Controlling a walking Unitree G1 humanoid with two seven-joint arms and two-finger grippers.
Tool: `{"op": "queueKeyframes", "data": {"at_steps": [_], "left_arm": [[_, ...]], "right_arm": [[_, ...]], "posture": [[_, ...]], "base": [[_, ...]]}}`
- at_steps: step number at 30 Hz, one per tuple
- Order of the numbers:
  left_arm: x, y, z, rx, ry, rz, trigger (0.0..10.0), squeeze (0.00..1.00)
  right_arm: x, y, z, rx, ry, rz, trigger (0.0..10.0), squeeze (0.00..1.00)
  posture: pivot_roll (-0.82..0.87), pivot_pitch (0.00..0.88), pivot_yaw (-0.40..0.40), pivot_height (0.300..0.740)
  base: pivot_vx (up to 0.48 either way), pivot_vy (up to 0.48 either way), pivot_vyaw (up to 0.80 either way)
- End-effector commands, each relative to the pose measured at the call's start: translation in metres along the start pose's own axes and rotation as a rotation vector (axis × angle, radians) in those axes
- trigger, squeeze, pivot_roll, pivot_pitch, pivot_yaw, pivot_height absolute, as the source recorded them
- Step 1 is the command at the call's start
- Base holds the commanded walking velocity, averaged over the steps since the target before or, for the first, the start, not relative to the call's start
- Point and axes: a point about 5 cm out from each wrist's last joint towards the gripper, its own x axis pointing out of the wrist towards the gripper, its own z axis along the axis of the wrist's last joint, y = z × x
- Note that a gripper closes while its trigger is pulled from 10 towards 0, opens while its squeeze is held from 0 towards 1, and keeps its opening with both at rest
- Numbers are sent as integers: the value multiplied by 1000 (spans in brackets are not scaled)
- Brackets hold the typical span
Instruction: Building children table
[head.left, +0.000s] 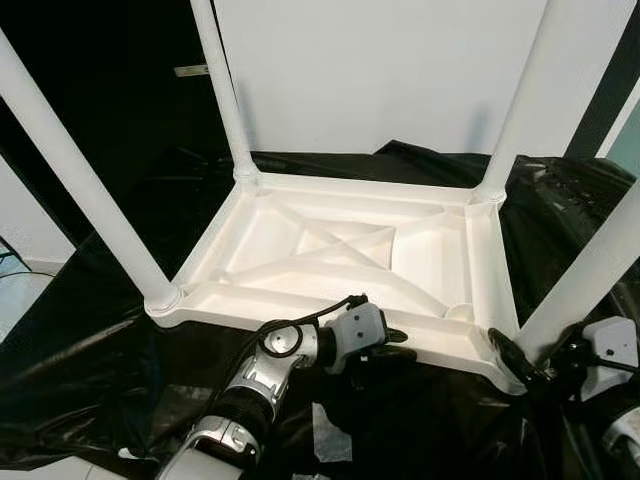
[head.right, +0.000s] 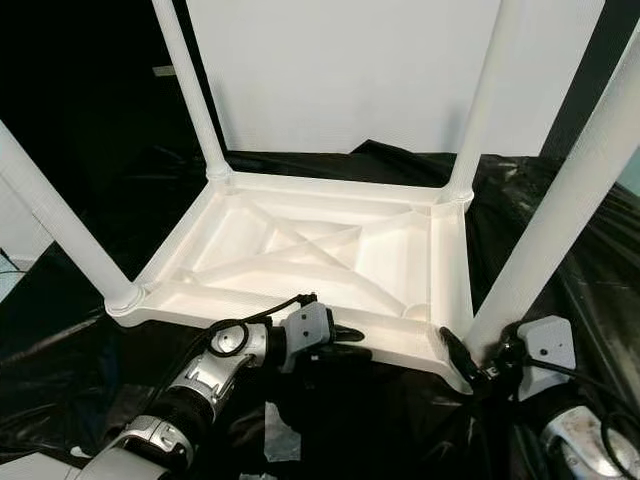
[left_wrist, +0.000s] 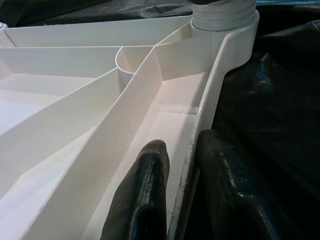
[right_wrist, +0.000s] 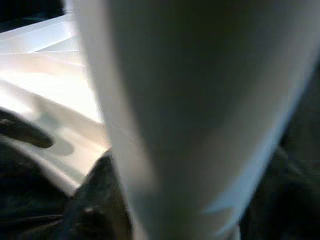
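Black plastic sheeting (head.left: 90, 340) covers the floor under an upside-down white children's table (head.left: 340, 260), legs up and cut off by the frame; no readable writing. Left gripper (left_wrist: 182, 195) pinches the table's near rim, one finger inside, one outside. Right gripper (head.right: 470, 365) is at the near-right leg (head.right: 540, 220), whose blur blocks the right wrist view, so its closure can't be judged.

I'm seeing smooth, white plastic on the upturned tabletop (head.left: 440, 250) and legs (head.left: 85, 190), lying on glossy, crinkled black sheeting (head.left: 90, 370).
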Motion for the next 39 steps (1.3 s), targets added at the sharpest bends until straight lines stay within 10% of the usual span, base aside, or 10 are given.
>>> {"op": "queueKeyframes", "data": {"at_steps": [1,13,21,34,35,39], "left_arm": [[-2,-14,-33,-116,120,120,10000,0],[-2,-14,-33,-117,119,123,10000,0],[-2,-13,-32,-119,115,130,10000,0],[-3,-14,-33,-119,119,126,10000,0],[-2,-14,-33,-118,119,122,10000,0],[-1,-14,-32,-118,118,119,10000,0]], "right_arm": [[-4,-4,-5,7,35,14,0,0],[-7,1,-13,77,84,64,0,0],[-6,33,-10,159,-34,-388,0,0],[-14,44,-2,114,-62,-522,0,0],[-13,42,-4,126,-50,-512,10000,1000],[-12,40,-6,134,-41,-500,10000,1000]], "posture": [[-158,0,39,740],[-155,0,36,740],[-148,0,31,740],[-160,0,35,740],[-167,0,37,740],[-167,0,37,740]], "base": [[0,0,0],[0,0,0],[0,0,0],[0,0,0],[0,0,0],[0,0,0]]}}
